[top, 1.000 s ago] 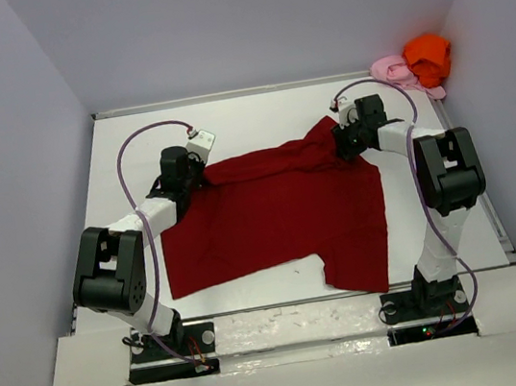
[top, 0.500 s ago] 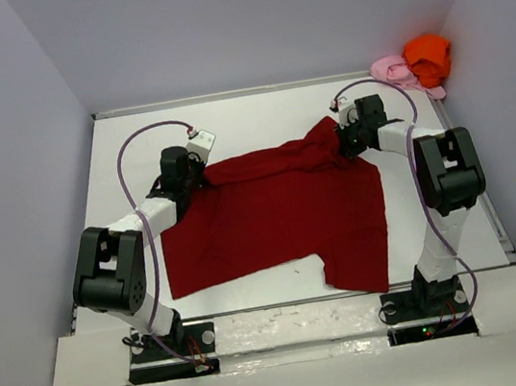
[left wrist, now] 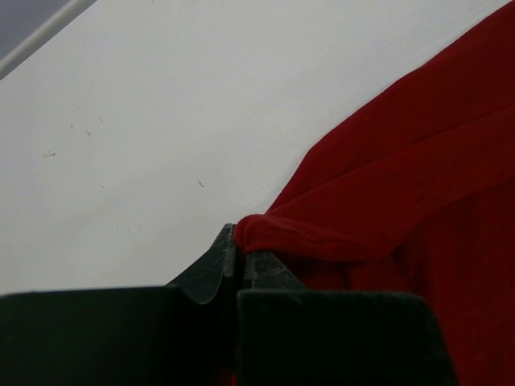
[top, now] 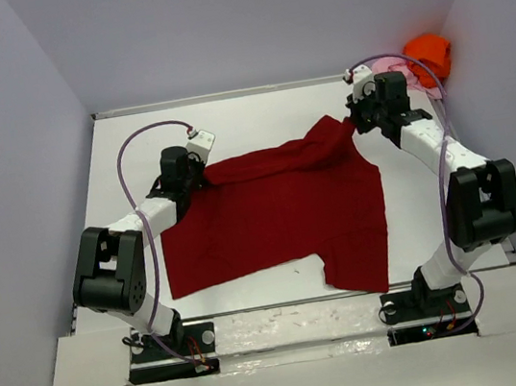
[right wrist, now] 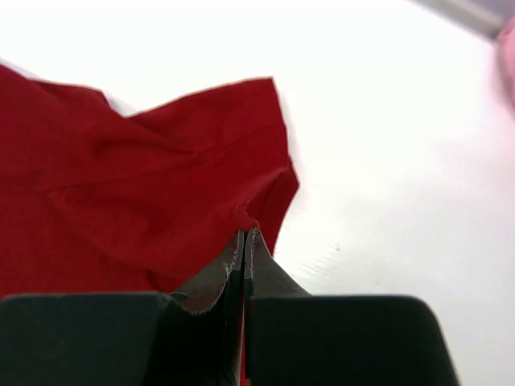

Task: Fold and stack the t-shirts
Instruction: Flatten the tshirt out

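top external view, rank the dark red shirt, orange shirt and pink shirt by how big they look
1. dark red shirt: spread out on the table, by far the largest.
2. orange shirt and pink shirt: both are small bunched heaps. The right arm hides part of the pink one, so these two can't be ranked.

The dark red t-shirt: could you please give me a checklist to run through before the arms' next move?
1. Left gripper shut on the dark red t-shirt: ok.
2. Right gripper shut on its far edge: ok.
3. Cloth flat between the grips: not ok, creased near the right gripper.
4. Near corner inside the table edge: cannot tell.
5. Orange t-shirt clear of it: ok.
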Robot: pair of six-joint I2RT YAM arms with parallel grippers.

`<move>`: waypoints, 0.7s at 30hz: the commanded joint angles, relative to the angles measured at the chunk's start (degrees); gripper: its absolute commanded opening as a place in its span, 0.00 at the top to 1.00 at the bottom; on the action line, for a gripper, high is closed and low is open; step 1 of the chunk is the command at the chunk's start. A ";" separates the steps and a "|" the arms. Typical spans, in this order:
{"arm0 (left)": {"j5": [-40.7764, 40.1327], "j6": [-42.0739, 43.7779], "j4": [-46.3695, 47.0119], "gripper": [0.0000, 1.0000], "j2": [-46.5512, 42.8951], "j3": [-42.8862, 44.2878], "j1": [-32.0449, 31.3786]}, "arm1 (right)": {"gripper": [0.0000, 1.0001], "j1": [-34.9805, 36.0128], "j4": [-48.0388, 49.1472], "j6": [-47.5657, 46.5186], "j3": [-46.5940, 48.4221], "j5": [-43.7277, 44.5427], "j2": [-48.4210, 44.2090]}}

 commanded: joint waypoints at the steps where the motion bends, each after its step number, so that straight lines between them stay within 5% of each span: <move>1: -0.99 0.30 2.64 1.00 -1.49 1.82 -0.29 | 1.00 -0.46 1.45 -0.89 -0.38 1.90 -4.20; 11: -6.17 3.10 5.54 1.00 -9.03 -0.11 2.77 | 1.00 -4.41 0.75 -1.68 0.58 3.30 -11.85; 21: -6.79 5.75 0.28 1.00 -38.89 1.03 7.97 | 1.00 -6.27 -1.26 -3.27 4.45 8.49 -29.42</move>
